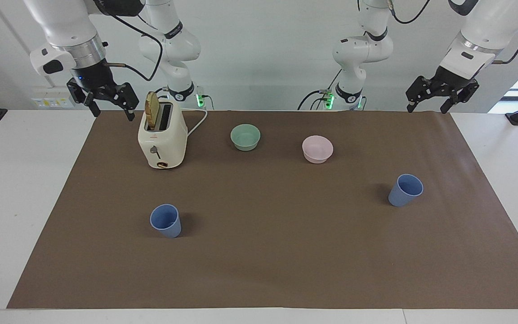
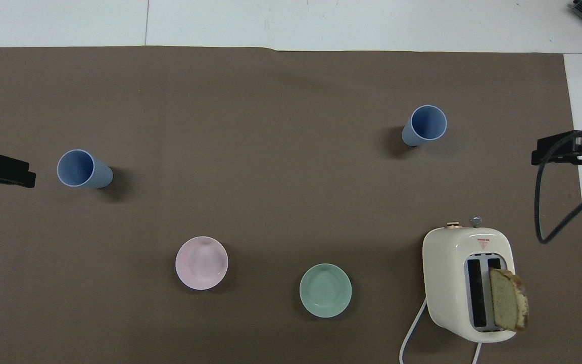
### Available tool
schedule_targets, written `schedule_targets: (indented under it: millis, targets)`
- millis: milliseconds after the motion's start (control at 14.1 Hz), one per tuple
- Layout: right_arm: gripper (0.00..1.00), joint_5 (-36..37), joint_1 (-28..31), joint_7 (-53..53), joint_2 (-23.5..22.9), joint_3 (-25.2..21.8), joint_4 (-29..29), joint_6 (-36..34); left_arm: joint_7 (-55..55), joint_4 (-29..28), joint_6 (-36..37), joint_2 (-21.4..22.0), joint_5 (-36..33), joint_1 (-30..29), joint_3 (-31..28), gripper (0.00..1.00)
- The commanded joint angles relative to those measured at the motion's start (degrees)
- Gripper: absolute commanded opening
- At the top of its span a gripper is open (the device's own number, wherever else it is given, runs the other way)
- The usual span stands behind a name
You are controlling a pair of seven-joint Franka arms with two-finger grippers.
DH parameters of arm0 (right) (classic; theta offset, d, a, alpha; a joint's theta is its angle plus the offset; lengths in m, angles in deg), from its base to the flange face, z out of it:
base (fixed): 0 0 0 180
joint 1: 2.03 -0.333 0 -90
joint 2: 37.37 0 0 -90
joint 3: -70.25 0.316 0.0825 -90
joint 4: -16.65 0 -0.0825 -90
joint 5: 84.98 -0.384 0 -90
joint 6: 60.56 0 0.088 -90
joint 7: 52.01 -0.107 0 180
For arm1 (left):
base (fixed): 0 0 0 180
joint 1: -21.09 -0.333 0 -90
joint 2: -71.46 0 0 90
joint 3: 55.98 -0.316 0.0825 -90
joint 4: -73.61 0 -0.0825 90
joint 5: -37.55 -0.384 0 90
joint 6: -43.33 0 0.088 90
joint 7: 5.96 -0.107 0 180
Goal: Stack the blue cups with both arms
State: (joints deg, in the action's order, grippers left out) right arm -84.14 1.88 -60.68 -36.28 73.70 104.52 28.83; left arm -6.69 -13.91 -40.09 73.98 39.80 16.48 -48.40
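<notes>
While both arms wait, two tapered blue cups stand apart on the matte brown mat (image 1: 259, 270).
One smooth plastic cup (image 1: 166, 220) sits toward the right arm's end, the other (image 1: 405, 190) toward the left's (both upright) — left gripper (image 1: 441, 92) and right gripper (image 1: 104, 99) hang spread, empty, above the mat's robot-side corners.

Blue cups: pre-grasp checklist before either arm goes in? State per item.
1. Both upright, mouths up: cup at left arm's end, cup at right arm's end: ok.
2. Cups standing apart, nothing inside either: ok.
3. Left hand open, holding nothing, raised above the mat's corner: ok.
4. Right hand open, holding nothing, raised beside the toaster: ok.
5. Right hand's way down to its cup past the toaster and its bread slice: ok.
6. Green bowl and pink bowl nearer the robots than both cups, out of the way: ok.
</notes>
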Motion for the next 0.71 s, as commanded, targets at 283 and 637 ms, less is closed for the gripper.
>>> schedule_targets:
  millis: [283,637]
  targets:
    - [1.00,0.04,-0.04,1.29,-0.20,0.68,-0.77,-0.44,-0.32,-1.69,0.27,1.61,-0.93,-0.04,0.24,1.00]
    - [1.00,0.04,-0.04,0.76,-0.12,0.68,-0.59,-0.36,-0.24,-1.96,-2.09,1.61,-0.93,-0.75,0.16,1.00]
